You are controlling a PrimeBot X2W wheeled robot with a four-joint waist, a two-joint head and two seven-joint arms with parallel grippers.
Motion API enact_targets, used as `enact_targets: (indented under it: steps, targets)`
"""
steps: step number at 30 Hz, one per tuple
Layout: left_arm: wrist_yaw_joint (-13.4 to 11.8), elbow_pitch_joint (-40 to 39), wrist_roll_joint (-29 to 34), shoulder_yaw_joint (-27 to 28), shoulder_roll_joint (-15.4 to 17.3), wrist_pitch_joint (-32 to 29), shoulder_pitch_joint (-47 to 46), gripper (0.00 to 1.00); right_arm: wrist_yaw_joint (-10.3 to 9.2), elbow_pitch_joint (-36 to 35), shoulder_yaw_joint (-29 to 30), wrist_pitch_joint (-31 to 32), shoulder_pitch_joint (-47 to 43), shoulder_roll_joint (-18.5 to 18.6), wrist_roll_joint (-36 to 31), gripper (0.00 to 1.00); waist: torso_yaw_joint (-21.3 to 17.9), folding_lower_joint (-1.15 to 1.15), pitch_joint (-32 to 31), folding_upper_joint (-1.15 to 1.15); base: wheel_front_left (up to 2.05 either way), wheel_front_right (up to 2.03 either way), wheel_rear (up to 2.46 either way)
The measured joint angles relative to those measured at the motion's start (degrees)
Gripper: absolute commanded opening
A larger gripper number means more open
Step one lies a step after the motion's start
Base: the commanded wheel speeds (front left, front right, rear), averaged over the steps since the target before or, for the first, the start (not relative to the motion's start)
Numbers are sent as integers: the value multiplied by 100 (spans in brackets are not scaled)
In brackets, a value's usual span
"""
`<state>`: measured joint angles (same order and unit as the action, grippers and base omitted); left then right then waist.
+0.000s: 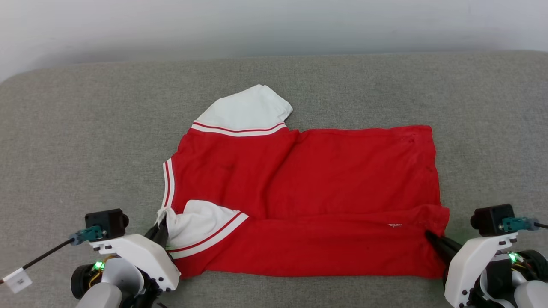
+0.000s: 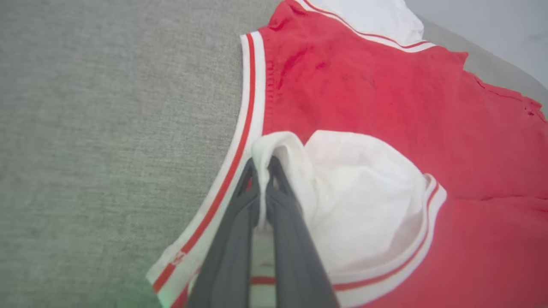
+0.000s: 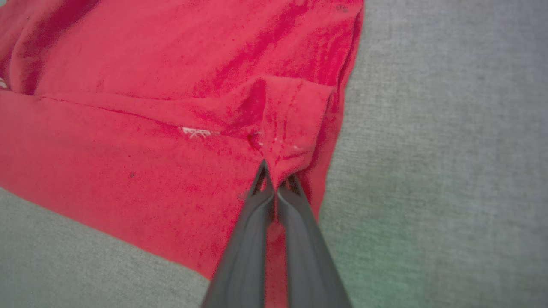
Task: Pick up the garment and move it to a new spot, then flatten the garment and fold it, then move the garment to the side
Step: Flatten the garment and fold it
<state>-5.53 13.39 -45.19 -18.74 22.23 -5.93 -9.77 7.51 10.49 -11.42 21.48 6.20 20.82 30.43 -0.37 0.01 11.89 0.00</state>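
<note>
Down at the lower left of the head view, the left gripper [image 1: 162, 229] has its two dark fingers squeezed together on the rolled white edge of the near sleeve [image 1: 201, 222]. The left wrist view shows it well: the cloth is pinched between the tips with basically no gap, right beside the striped neck trim [image 1: 168, 184]. So that pincer is closed with sleeve fabric in it. Moving right, the garment [image 1: 325, 179] is spread sideways across the grey cushion [image 1: 85, 141], neck end on the left and bottom hem on the right, red side up and pretty flat apart from a few soft creases. Its near long edge is folded over onto the body, making a band along the front, and the far sleeve [image 1: 246, 107] pokes out white toward the back, past its red-and-white trim. There's a tiny white mark [image 1: 394, 225] on the fold line near the right end. Over at the lower right, the right gripper [image 1: 430, 237] is fully closed too, nipping a puckered bit of the red hem corner, which bunches up a little just ahead of the fingertips.
</note>
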Motion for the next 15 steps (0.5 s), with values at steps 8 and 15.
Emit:
enact_targets:
  steps: [8, 15]
  targets:
    - [301, 603, -205, 14, -73, 26, -145, 100, 1, 446, -208, -692, 73, -26, 104, 100, -37, -1, -100, 0, 0, 0, 0]
    - [296, 537, -283, 96, 225, -148, -19, 100, 0, 281, -49, -1626, -49, -94, -40, 100, -94, -1, -433, 0, 0, 0, 0]
